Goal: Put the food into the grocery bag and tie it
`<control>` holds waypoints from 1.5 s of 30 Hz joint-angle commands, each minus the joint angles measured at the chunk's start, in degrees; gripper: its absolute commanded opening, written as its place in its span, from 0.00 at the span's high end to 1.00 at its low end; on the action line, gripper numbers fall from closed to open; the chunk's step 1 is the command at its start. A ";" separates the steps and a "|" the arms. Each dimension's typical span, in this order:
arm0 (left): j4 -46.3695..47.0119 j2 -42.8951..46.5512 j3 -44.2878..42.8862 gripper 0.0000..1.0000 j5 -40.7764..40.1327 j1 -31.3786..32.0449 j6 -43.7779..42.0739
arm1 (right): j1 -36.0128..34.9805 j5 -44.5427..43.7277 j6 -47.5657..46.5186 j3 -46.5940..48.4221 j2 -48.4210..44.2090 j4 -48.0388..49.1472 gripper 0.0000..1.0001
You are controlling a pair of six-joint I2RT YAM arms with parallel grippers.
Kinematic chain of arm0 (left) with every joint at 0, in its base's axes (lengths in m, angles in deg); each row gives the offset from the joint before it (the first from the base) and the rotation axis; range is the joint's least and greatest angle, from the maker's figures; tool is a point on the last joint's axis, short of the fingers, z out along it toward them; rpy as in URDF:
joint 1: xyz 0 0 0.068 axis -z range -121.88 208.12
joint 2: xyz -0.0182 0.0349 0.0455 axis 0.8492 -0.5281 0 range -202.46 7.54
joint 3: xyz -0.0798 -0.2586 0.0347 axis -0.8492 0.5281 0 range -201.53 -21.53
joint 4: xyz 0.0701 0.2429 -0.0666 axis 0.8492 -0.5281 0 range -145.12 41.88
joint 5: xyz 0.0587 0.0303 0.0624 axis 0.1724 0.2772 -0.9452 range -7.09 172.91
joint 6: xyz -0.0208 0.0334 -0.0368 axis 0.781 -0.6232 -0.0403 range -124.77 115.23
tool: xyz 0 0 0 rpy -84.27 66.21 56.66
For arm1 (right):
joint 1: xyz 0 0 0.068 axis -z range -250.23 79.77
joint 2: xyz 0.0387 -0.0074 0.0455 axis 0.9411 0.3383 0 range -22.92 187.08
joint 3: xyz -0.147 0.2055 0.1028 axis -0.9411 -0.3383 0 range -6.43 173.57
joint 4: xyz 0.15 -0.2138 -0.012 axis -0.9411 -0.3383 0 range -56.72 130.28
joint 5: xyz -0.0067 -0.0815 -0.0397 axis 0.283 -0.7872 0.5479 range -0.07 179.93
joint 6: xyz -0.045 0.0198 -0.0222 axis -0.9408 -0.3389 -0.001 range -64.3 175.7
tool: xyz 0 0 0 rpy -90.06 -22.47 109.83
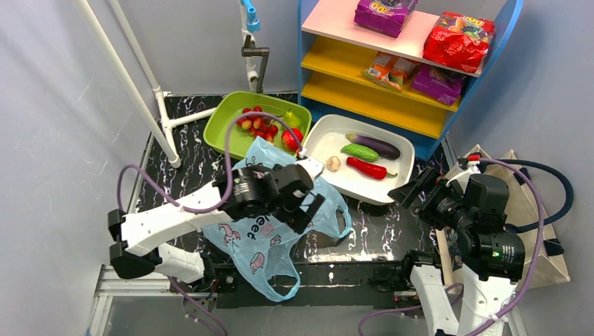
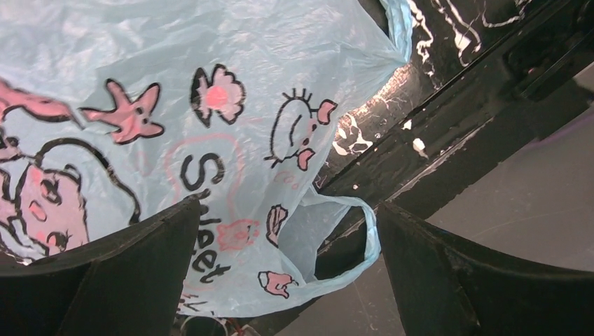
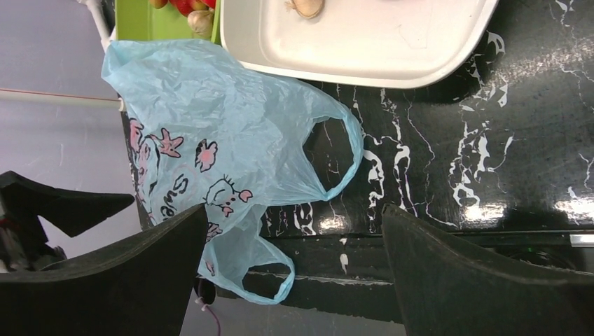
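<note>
The bag (image 1: 245, 245) lies at the worktop's (image 1: 392, 231) near edge, beneath the left claw (image 2: 291, 201), jaws apart; the right claw (image 3: 294, 208) is likewise apart.

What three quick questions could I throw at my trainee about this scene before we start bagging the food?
1. True or false: the long red pepper lies in the white tray, not yet in the grocery bag.
2. Which tray holds the cluster of small red berries? A: white tray. B: green tray.
3. Fill in: the left gripper over the bag is ____.
Key: 1 true; 2 B; 3 open.
</note>
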 commanded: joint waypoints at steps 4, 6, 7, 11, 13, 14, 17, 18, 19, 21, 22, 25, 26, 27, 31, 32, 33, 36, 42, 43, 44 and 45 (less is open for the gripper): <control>-1.28 -5.04 0.35 0.02 -9.99 7.63 -0.62 | 0.20 -2.50 -3.13 0.79 -0.11 -1.96 0.00; -2.14 -6.80 0.38 0.02 -13.10 9.83 -0.75 | 0.20 -5.01 -2.88 1.79 0.54 -3.45 0.00; -2.55 -7.64 0.31 0.02 -14.76 10.92 -1.00 | 0.23 -5.54 -2.81 2.32 0.70 -3.88 0.00; -3.27 -12.15 0.82 0.02 -19.60 13.98 -4.12 | 0.17 -5.40 -2.16 2.61 0.46 -3.83 0.00; -4.17 -14.51 1.07 0.02 -21.86 14.57 -4.84 | 0.17 -4.86 -1.73 2.12 0.37 -3.41 0.00; -4.63 -15.34 1.13 0.02 -23.23 14.99 -4.98 | 0.22 -4.47 -1.64 1.92 0.52 -3.45 0.00; -5.74 -17.43 1.67 0.02 -28.06 16.51 -4.47 | 0.24 -2.75 -1.77 1.47 1.10 -3.12 0.00; -5.76 -17.87 2.03 0.02 -29.41 17.15 -4.31 | 0.18 -2.18 -1.96 1.32 1.29 -2.97 0.00; -5.69 -18.50 2.39 0.02 -30.73 17.68 -4.19 | 0.20 -1.81 -2.19 1.20 1.50 -2.78 0.00; -6.59 -20.51 2.81 0.02 -33.87 18.70 -3.28 | 0.10 -1.58 -2.32 1.15 1.65 -2.76 0.00; -7.44 -21.88 2.67 0.02 -35.36 19.12 -2.56 | 0.10 -1.49 -2.38 1.21 1.72 -2.67 0.00; -10.70 -25.74 2.27 0.02 -40.16 20.41 0.48 | 0.13 -0.77 -2.12 0.75 1.74 -2.09 0.00; -11.35 -26.67 2.35 0.02 -41.24 20.68 1.29 | 0.05 -0.47 -2.09 0.47 1.70 -1.77 0.00; -12.07 -27.61 2.63 0.02 -42.17 20.83 2.46 | 0.01 -0.25 -2.04 0.27 1.83 -1.52 0.00; -12.34 -29.03 4.47 0.02 -43.40 21.00 5.41 | -0.07 0.24 -2.04 -0.15 2.39 -1.26 0.00; -11.44 -28.86 5.12 0.02 -43.37 20.97 5.19 | -0.08 0.35 -2.05 -0.15 2.53 -1.24 0.00; -10.46 -28.79 5.62 0.02 -43.05 20.98 4.71 | -0.27 0.45 -2.13 -0.13 2.68 -1.18 0.00; -8.67 -28.82 6.71 0.02 -43.39 20.95 3.65 | -0.76 0.41 -2.50 -0.15 2.56 -1.13 0.00; -6.17 -28.18 8.33 0.23 -42.81 20.95 0.88 | -1.29 0.04 -2.92 -0.81 2.01 -1.34 0.00; -6.40 -28.29 8.04 0.35 -43.04 20.95 0.85 | -1.35 0.10 -2.93 -0.99 2.00 -1.26 0.00; -6.75 -28.19 7.69 0.52 -43.32 20.95 0.77 | -1.42 0.14 -2.97 -1.10 1.93 -1.20 0.00; -7.06 -27.98 7.16 0.65 -43.56 20.95 0.83 | -1.44 0.27 -3.05 -1.20 1.92 -1.25 0.00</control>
